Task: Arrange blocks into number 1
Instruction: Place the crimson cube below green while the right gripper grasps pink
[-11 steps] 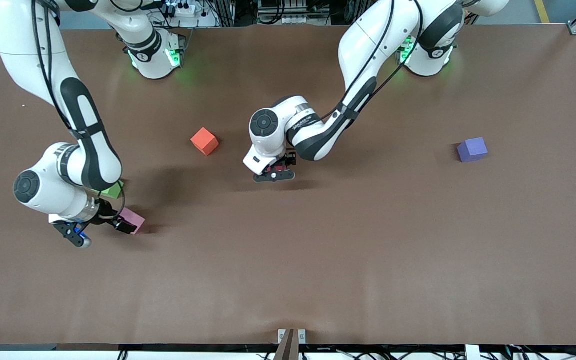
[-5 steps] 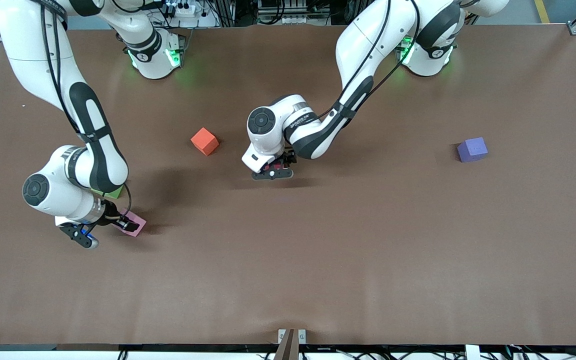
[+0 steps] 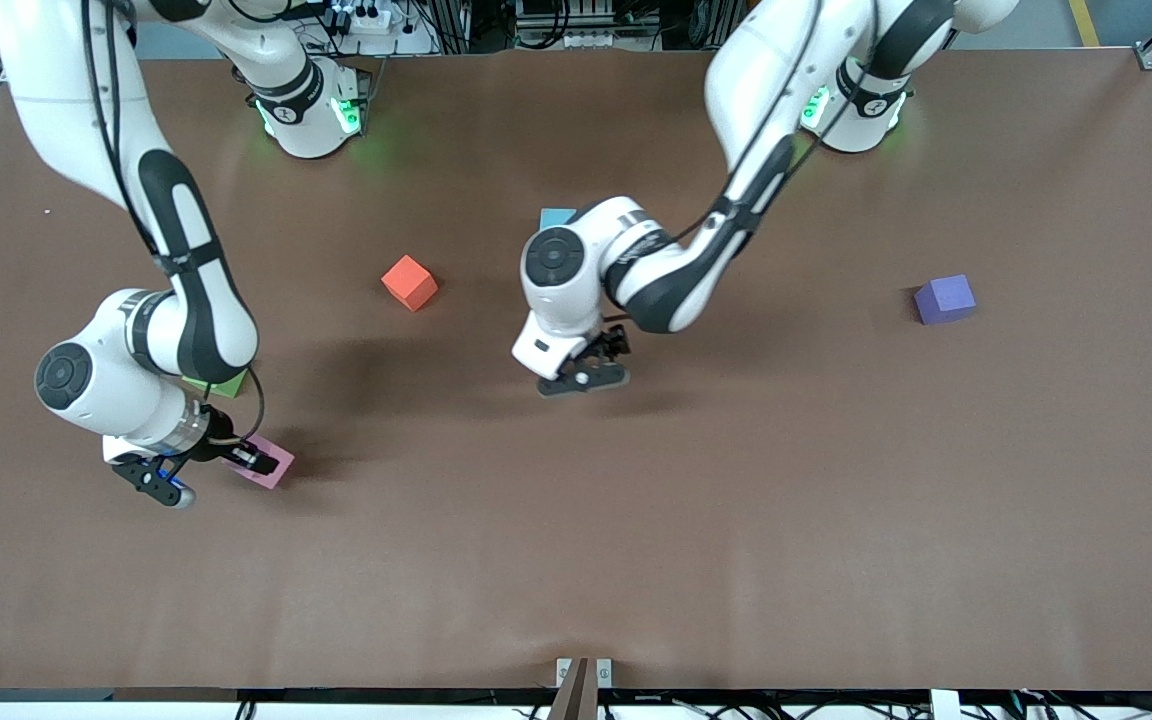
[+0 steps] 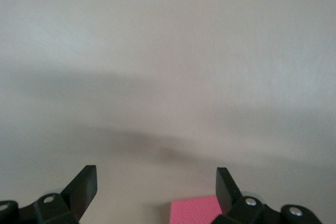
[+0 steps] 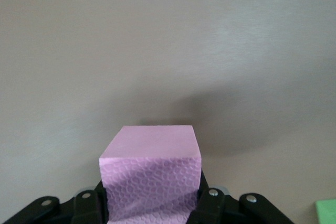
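Observation:
My right gripper [image 3: 248,460] is shut on a pink block [image 3: 276,468], low over the table at the right arm's end; in the right wrist view the pink block [image 5: 151,174] fills the gap of the gripper [image 5: 150,203]. A green block [image 3: 224,386] lies half hidden under that arm. My left gripper [image 3: 586,380] hangs open over mid-table. Its wrist view shows the gripper [image 4: 156,174] wide apart with a pinkish-red block [image 4: 195,211] close to one finger. An orange block [image 3: 409,282], a light blue block [image 3: 558,217] and a purple block [image 3: 944,298] sit apart.
The green block [image 5: 328,211] shows at the corner of the right wrist view. The brown table [image 3: 736,520] is bare between the blocks and the front camera. The other blocks are hidden or out of view.
The left arm swung nearer the front camera and toward its own end, uncovering the light blue block. The right gripper with the pink block shifted slightly nearer the camera.

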Tool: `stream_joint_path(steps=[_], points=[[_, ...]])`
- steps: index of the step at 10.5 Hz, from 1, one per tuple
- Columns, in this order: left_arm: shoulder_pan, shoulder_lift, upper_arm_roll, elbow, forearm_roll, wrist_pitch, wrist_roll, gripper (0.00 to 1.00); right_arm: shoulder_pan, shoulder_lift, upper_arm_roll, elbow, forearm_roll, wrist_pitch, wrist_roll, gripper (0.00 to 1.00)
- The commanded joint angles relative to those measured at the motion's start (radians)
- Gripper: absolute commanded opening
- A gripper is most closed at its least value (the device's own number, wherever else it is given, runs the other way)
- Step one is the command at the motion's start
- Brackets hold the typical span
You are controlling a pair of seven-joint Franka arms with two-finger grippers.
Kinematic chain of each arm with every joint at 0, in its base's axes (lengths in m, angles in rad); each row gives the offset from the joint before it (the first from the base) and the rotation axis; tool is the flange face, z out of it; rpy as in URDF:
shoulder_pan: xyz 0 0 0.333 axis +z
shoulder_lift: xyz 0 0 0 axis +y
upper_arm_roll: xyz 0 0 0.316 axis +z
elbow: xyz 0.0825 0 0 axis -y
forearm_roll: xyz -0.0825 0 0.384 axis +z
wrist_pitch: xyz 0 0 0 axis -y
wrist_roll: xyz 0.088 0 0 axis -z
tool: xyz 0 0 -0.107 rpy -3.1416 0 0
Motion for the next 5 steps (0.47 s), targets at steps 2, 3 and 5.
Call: stream_joint_path(steps=[2,3,5], points=[[0.136,-0.158,-0.003,-0.025,0.008,-0.074,0.007,1.00,0.373,-0.046,-0.191,-0.017,0.007,-0.019,0.023,0.60],[0.202,-0.194,-0.004,-0.027,0.004,-0.084,0.048,1.00,0.418,-0.046,-0.191,-0.011,0.007,-0.019,0.062,0.60],[0.320,-0.228,-0.013,-0.025,-0.018,-0.105,0.146,1.00,0.510,-0.035,-0.191,0.029,0.007,-0.019,0.077,0.60]])
